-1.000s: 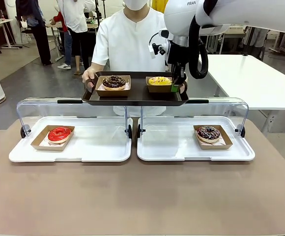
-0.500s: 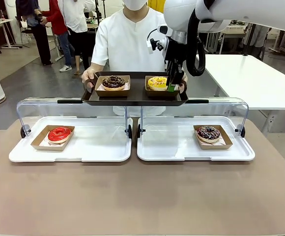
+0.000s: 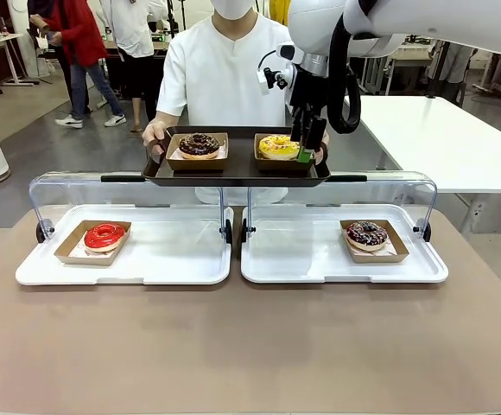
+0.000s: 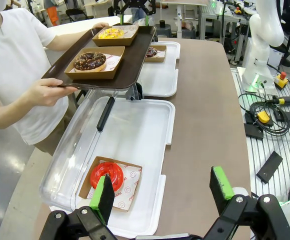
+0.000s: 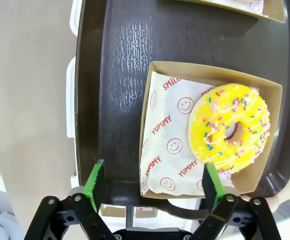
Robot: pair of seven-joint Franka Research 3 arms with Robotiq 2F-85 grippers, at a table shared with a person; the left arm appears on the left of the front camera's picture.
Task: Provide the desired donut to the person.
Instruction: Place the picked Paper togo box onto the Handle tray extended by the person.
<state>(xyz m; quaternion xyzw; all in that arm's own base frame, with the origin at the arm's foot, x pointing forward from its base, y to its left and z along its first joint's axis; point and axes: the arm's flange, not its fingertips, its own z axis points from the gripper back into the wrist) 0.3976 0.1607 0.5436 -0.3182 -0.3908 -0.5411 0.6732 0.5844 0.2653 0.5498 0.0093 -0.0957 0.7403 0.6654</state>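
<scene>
Brown tabletop fills the lower frame, while your left gripper (image 4: 162,192) hangs spread outside the front view. Upper centre, your right gripper (image 3: 307,143) stands spread above the yellow sprinkled donut (image 3: 279,145), resting in its box on the person's (image 3: 225,69) tray (image 3: 233,169), seemingly delivered

The robot's right arm (image 3: 423,22) is glossy white with rounded casings, a black cable looping beside its wrist, and dark lettering (partly cut off) near the top. Both black two-finger grippers, left (image 4: 162,192) and right (image 5: 152,186), carry bright green pads and round silver pivot screws. The person (image 3: 225,73) wears a plain white short-sleeved collarless shirt.
</scene>
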